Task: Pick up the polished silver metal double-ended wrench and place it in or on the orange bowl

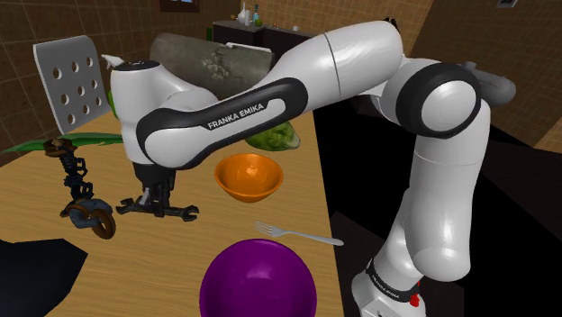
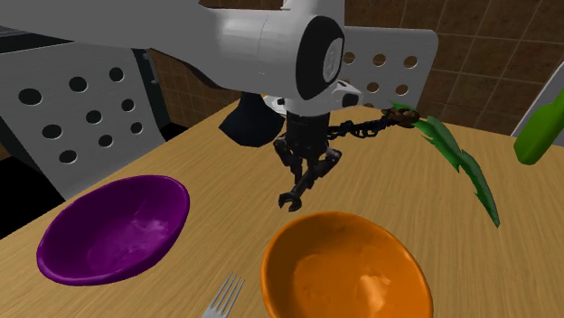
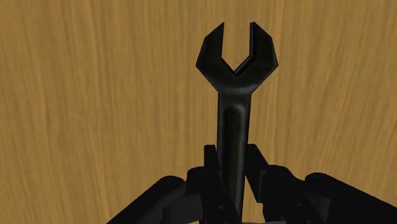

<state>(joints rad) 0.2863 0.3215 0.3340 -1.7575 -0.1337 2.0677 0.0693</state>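
Note:
The double-ended wrench (image 1: 183, 212) (image 2: 297, 192) is drawn black, not silver. Its shaft is clasped by my gripper (image 1: 158, 200) (image 2: 312, 172), which is shut on it at or just above the wooden table. In the wrist view one open jaw end of the wrench (image 3: 236, 57) sticks out beyond my gripper (image 3: 230, 172) over bare wood. The orange bowl (image 1: 249, 176) (image 2: 342, 269) stands upright, a short way from the wrench toward the shoulder view's right. Its inside holds nothing.
A purple bowl (image 1: 258, 279) (image 2: 116, 226) and a fork (image 1: 297, 234) (image 2: 221, 298) lie nearer the stand. A dark chain-like object (image 1: 77, 180) (image 2: 366, 126), a green leaf (image 2: 461, 163) and a perforated white panel (image 1: 77, 81) sit beyond the gripper. The table edge (image 1: 322, 180) drops to black.

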